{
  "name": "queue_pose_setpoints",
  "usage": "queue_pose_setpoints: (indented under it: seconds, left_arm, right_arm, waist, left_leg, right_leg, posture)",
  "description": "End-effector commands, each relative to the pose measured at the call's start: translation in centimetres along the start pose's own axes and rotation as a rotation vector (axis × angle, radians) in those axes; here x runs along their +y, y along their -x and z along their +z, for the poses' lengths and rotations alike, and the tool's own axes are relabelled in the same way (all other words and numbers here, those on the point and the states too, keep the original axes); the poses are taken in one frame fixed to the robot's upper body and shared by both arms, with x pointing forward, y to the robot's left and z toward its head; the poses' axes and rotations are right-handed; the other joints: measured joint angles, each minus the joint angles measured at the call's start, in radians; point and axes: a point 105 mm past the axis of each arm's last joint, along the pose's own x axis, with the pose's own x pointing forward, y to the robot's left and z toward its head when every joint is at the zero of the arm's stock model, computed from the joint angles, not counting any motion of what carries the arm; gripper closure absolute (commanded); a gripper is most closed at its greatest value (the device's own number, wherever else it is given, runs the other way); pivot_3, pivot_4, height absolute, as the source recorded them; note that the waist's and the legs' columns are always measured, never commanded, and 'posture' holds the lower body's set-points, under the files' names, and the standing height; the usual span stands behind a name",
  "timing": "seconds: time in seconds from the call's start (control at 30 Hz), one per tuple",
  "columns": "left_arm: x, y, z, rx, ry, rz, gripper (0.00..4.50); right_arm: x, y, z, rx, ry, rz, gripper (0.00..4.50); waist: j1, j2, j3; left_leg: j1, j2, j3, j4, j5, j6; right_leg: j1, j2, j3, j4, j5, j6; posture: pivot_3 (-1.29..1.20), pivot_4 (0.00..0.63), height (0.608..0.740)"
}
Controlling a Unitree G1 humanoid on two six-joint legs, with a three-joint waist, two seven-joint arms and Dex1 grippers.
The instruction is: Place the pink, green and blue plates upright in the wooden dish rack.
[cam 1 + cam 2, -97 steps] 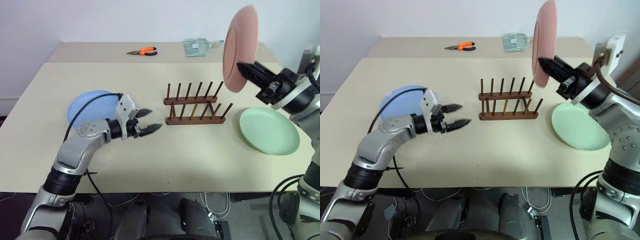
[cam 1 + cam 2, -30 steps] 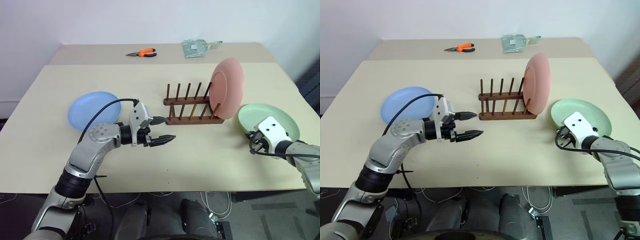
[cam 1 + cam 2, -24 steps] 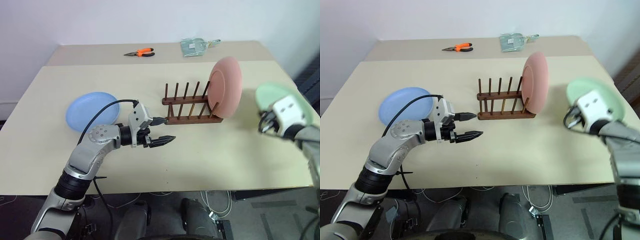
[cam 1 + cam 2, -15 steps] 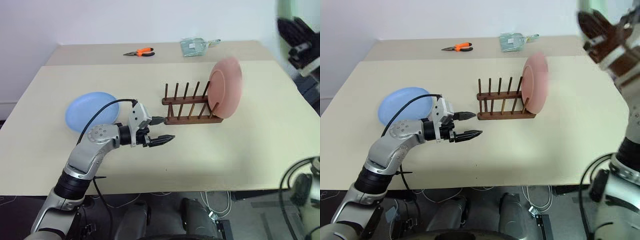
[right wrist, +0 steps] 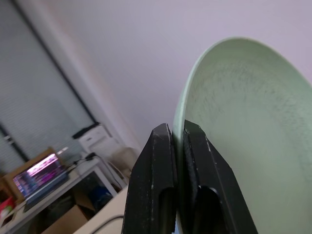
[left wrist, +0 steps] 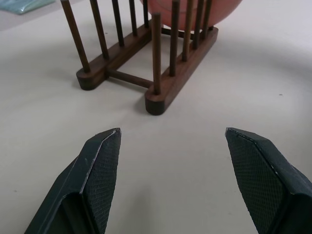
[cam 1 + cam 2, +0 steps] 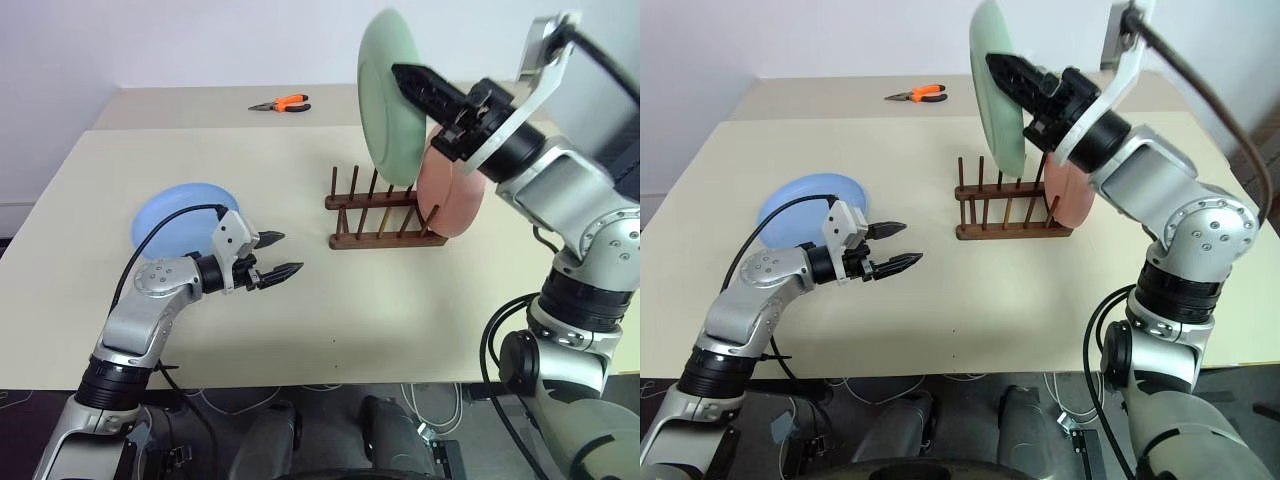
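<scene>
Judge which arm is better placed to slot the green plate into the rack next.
Right. The right hand is shut on the green plate, held upright above the wooden dish rack beside the racked pink plate. The left hand is open and empty.

— Where were the three plates?

— The pink plate (image 7: 452,196) stood upright in the right end of the dark wooden dish rack (image 7: 385,212). The mint green plate (image 7: 386,96) hung on edge in the air above the rack, pinched at its rim. The light blue plate (image 7: 178,219) lay flat on the table, well left of the rack.
</scene>
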Motion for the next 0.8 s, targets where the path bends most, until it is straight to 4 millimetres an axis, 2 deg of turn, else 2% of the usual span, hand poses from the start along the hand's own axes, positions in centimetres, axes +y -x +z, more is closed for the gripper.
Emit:
queue_pose_setpoints:
  seconds: [0.03,0.23,0.37,0.5,0.53,0.6,0.63,0.67,0.7,0.73,0.8]
  left_arm:
    - [0.2,0.4,1.2,-0.036,-0.037,0.014,0.97]
    - [0.1,0.3,2.3,-0.080,-0.034,0.021,0.97]
    - [0.2,0.3,2.6,-0.086,-0.034,0.024,0.97]
    - [0.6,0.4,2.2,-0.061,-0.031,0.046,0.97]
    - [0.7,0.4,2.1,-0.054,-0.019,0.051,0.97]
    - [2.6,0.7,1.2,-0.020,0.024,0.152,0.48]
    - [4.3,1.1,1.2,-0.019,0.034,0.246,0.18]
    - [5.9,1.7,1.3,-0.027,0.039,0.340,0.08]
    - [7.3,2.3,1.5,-0.038,0.038,0.430,0.02]
    - [9.3,3.4,1.5,-0.029,0.026,0.568,0.00]
    - [13.2,6.4,1.1,0.065,-0.003,0.859,0.00]
  right_arm:
    - [-0.5,0.0,0.3,-0.030,-0.006,-0.027,4.45]
    - [-3.9,0.2,-1.5,-0.007,-0.073,-0.150,4.45]
    - [-5.1,0.3,-1.3,-0.027,-0.067,-0.195,3.03]
    - [-4.8,0.3,-0.1,-0.059,0.053,-0.207,1.00]
    - [-4.4,0.3,0.4,-0.056,0.170,-0.207,0.55]
    - [-3.2,0.5,1.9,-0.049,0.505,-0.195,0.47]
    - [-2.3,0.5,2.6,-0.043,0.648,-0.163,0.47]
    - [-1.5,0.5,3.0,-0.038,0.739,-0.127,0.47]
    - [-0.9,0.5,3.2,-0.037,0.792,-0.094,0.26]
    - [0.0,0.5,3.2,-0.027,0.874,-0.051,0.03]
    - [1.5,0.5,2.3,0.014,0.991,0.049,0.01]
  waist:
    - [-0.003,0.000,0.000]
    - [-0.015,0.000,0.000]
    - [-0.021,0.000,0.000]
    - [-0.022,0.000,0.000]
    - [-0.022,0.000,0.000]
    - [-0.018,0.001,0.001]
    - [-0.018,0.001,0.000]
    - [-0.020,0.001,0.000]
    - [-0.021,0.000,0.000]
    - [-0.022,-0.001,-0.001]
    - [-0.025,-0.003,-0.001]
  left_leg:
    - [0.000,0.000,0.000,0.000,0.000,0.000]
    - [0.000,0.001,0.001,0.000,0.000,0.000]
    - [0.000,0.001,0.001,0.000,0.000,0.000]
    - [0.000,0.002,0.001,-0.001,0.000,0.000]
    - [0.000,0.002,0.002,-0.001,0.000,0.000]
    - [0.000,0.002,0.002,0.000,0.000,0.000]
    - [-0.001,0.001,0.002,0.000,0.000,0.000]
    - [-0.001,0.001,0.002,0.000,0.000,0.000]
    - [-0.001,0.001,0.002,0.000,0.000,0.000]
    - [0.000,0.002,0.002,0.000,0.000,0.000]
    - [0.000,0.003,0.002,0.000,0.000,0.000]
  right_leg:
    - [-0.001,0.000,0.000,0.001,0.000,0.000]
    - [-0.001,0.001,0.001,0.001,0.000,0.000]
    - [-0.001,0.002,0.001,0.001,0.000,0.000]
    - [-0.002,0.002,0.002,0.002,0.000,0.000]
    - [-0.002,0.002,0.002,0.002,0.000,0.000]
    - [-0.002,0.002,0.002,0.002,0.000,0.001]
    - [-0.003,0.002,0.002,0.002,0.000,0.001]
    - [-0.002,0.002,0.002,0.002,-0.001,0.002]
    - [-0.002,0.003,0.002,0.001,-0.002,0.005]
    - [-0.002,0.003,0.002,0.001,-0.001,0.007]
    - [-0.002,0.004,0.002,0.001,-0.001,0.007]
  posture:
    - [0.00,0.150,0.740]
    - [0.00,0.150,0.740]
    - [0.00,0.150,0.740]
    - [0.00,0.150,0.740]
    - [0.00,0.150,0.740]
    - [0.00,0.150,0.740]
    - [0.00,0.150,0.740]
    - [0.00,0.150,0.740]
    - [0.00,0.150,0.740]
    - [0.00,0.150,0.740]
    - [0.00,0.150,0.740]
